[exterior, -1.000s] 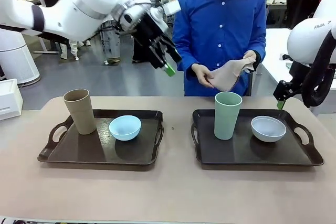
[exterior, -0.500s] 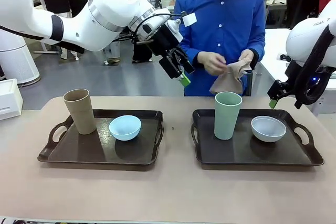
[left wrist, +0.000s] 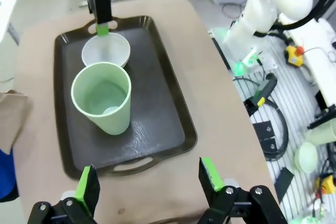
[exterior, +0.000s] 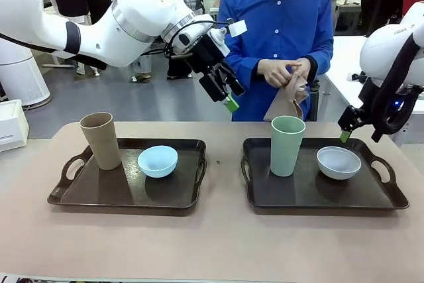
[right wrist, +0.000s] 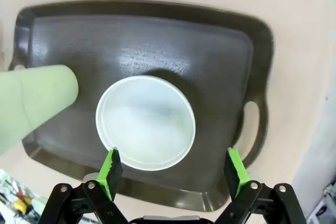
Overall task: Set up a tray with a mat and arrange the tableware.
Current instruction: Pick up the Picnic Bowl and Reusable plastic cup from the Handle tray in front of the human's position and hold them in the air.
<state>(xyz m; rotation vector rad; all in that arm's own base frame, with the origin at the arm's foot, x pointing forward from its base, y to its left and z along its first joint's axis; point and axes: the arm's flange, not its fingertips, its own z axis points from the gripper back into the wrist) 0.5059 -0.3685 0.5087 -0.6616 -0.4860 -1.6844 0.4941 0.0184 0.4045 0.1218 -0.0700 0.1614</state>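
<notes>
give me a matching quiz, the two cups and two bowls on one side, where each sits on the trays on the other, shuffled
Things:
1. tan cup
2. green cup
3. blue bowl
4. white bowl

Places:
a. right half of the right tray
b. left half of the left tray
c. left half of the right tray
d. right half of the left tray

Pairs: 1-b, 2-c, 3-d, 4-a
</notes>
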